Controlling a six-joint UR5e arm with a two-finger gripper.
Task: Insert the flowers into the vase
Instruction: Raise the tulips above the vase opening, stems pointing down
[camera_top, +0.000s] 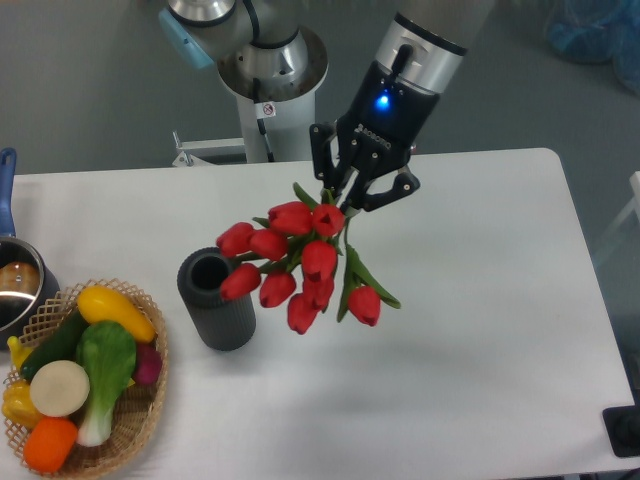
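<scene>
My gripper (345, 196) is shut on the green stems of the flowers (295, 258), a bunch of red tulips with closed buds that hangs down and to the left in the air. The leftmost buds overlap the right edge of the vase (215, 298), a dark ribbed cylinder standing upright on the white table (480, 330) with its round mouth facing up. The gripper itself is up and to the right of the vase. The stem ends are hidden between the fingers.
A wicker basket (130, 420) of colourful vegetables sits at the front left corner. A shiny steel pot (18, 285) with a blue handle is at the left edge. The robot's white base (270, 100) stands behind the table.
</scene>
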